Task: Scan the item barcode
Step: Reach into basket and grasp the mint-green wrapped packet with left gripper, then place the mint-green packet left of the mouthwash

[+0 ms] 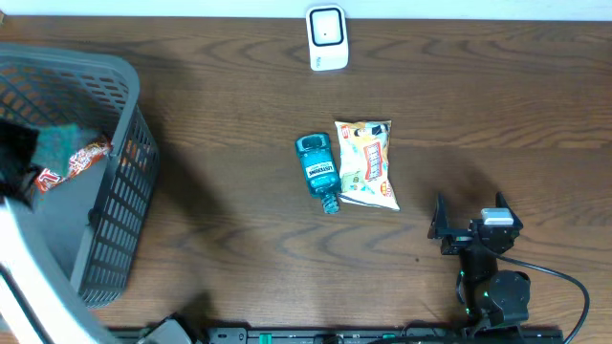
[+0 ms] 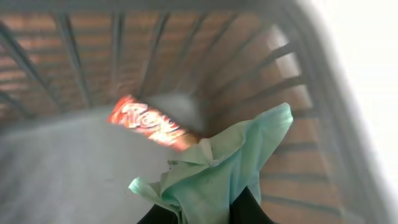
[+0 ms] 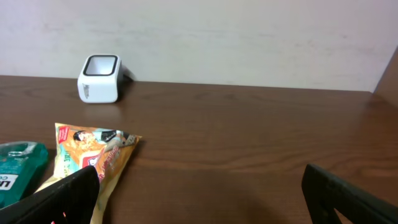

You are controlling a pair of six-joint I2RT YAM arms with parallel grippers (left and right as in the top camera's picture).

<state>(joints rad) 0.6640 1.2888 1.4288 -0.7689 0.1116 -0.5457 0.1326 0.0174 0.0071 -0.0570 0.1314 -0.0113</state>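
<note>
Looks like a mock shop checkout: barcode scanner [image 1: 326, 38] at the table's [image 1: 229, 225] far edge, shopping basket [image 1: 120, 205] at its left edge.

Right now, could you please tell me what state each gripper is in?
Left gripper: closed on the crumpled pale green wrapper inside the grey basket.
Right gripper: open, holding nothing.

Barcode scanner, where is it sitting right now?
In the overhead view the barcode scanner stands at the far edge of the table, near centre, beyond the mouthwash bottle and snack bag.
</note>
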